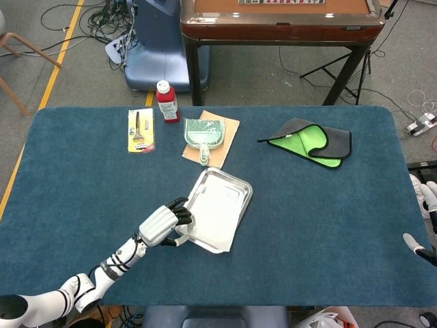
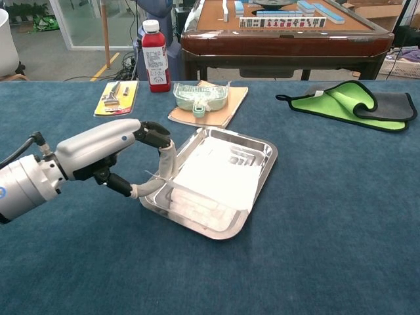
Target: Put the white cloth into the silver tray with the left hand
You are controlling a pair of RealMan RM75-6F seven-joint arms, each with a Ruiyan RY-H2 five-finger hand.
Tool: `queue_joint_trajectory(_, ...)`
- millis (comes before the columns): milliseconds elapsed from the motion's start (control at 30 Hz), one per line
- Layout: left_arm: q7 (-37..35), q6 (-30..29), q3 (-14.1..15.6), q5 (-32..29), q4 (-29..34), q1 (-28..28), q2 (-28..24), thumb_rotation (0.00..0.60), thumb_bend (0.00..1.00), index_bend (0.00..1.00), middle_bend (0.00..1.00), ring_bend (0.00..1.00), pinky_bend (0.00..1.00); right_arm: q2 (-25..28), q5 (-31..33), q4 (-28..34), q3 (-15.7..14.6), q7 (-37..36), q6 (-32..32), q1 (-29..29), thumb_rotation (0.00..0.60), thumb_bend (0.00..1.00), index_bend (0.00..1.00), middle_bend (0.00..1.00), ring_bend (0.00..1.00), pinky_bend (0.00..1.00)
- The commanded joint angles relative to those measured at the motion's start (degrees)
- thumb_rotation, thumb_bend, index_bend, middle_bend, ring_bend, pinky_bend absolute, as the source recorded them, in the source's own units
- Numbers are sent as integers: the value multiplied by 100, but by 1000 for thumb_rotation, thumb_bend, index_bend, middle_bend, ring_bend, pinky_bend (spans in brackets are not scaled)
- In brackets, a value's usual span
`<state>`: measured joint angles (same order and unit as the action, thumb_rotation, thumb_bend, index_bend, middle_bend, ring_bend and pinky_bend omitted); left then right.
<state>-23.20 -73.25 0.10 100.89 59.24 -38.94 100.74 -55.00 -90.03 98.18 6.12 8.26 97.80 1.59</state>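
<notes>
The white cloth (image 2: 215, 178) is held spread over the silver tray (image 2: 264, 146), covering most of it, and shows the same way from above as the white cloth (image 1: 214, 224) over the silver tray (image 1: 231, 186). My left hand (image 2: 115, 152) is at the tray's near-left corner, its fingers (image 2: 166, 157) and thumb curled around the cloth's left edge and still pinching it. From above, the left hand (image 1: 162, 224) hovers over the tray's left rim. At the table's right edge my right hand (image 1: 425, 217) rests with fingers apart, holding nothing.
A red bottle (image 2: 154, 56), a yellow tool card (image 2: 117, 97) and a green dustpan (image 2: 201, 97) on a brown notebook stand behind the tray. A green and grey cloth (image 2: 348, 103) lies at the back right. A wooden table (image 2: 282, 29) stands beyond.
</notes>
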Motion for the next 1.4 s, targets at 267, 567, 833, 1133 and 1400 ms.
queue_joint_trajectory(267, 359, 283, -155, -351, -106, -100, 178, 600, 444, 577, 465, 363, 128, 6, 4, -28, 11, -42, -2, 7, 600, 25, 74, 103, 0, 51)
queue_joint_trajectory(567, 584, 434, -201, -478, -176, -215, 240, 600, 442, 556, 465, 358, 128, -8, 39, -98, 23, -120, -6, 20, 600, 24, 74, 102, 0, 51)
queue_joint_trajectory(833, 683, 577, -311, -663, -300, -313, 347, 600, 440, 547, 465, 356, 128, 20, 55, -124, 21, -171, 45, 71, 600, 25, 74, 103, 0, 51)
queue_joint_trajectory(1133, 763, 688, -416, -859, -307, -378, 436, 600, 440, 543, 465, 354, 128, 6, 51, -158, 17, -201, 49, 86, 600, 25, 74, 102, 0, 51)
queue_joint_trajectory(1400, 872, 814, -562, -1047, -402, -480, 593, 600, 439, 540, 465, 352, 128, 23, 57, -152, 17, -199, 72, 112, 600, 25, 74, 102, 0, 51)
